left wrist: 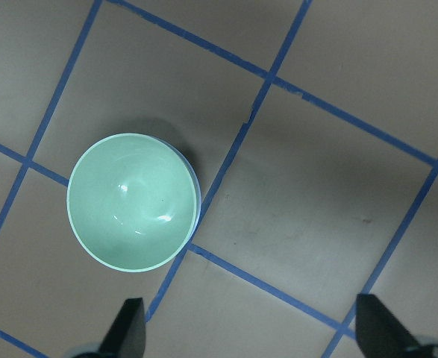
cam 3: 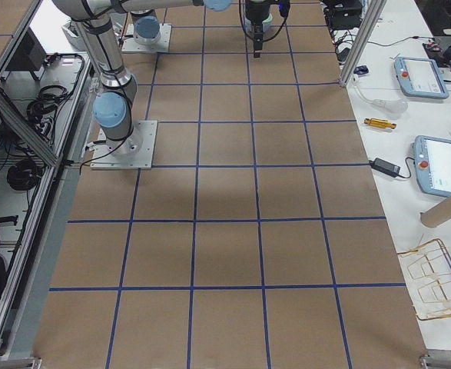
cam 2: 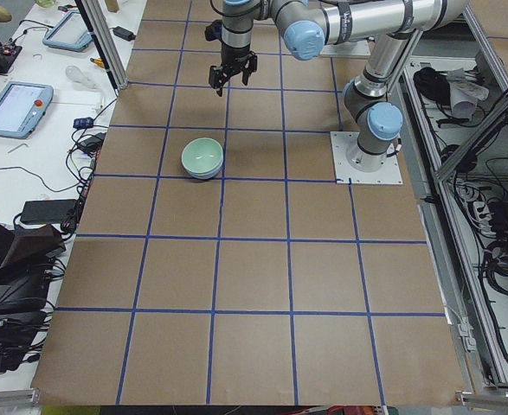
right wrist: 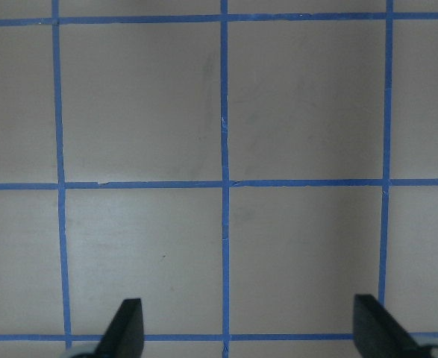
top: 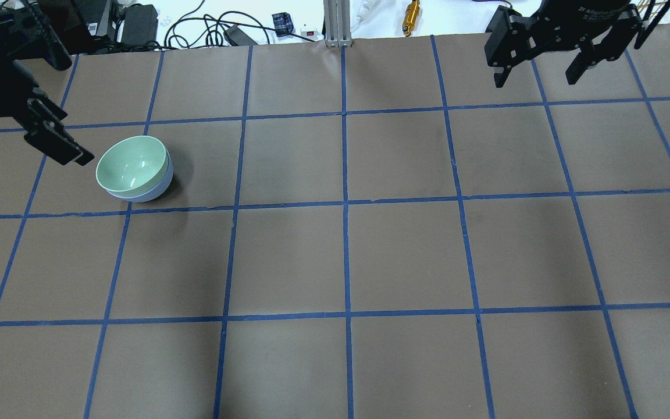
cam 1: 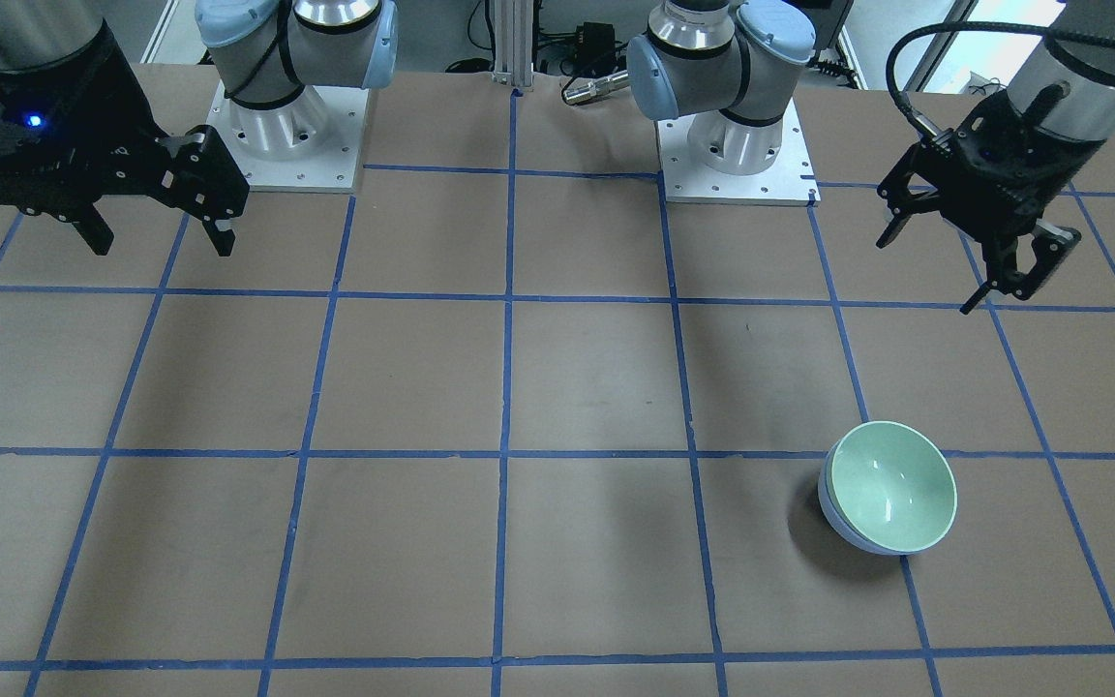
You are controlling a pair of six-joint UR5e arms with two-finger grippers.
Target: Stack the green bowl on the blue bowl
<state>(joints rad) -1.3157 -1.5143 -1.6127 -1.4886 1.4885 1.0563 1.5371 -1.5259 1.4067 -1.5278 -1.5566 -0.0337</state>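
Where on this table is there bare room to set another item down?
The middle squares and the whole half near the right gripper are bare. Only the robot's left is taken: the green bowl sits nested in the blue bowl, the open left gripper hovering nearby.

Brown table [top: 405,256], blue tape grid [top: 345,174], teach pendant [cam 3: 442,164], brass cylinder [top: 411,10]
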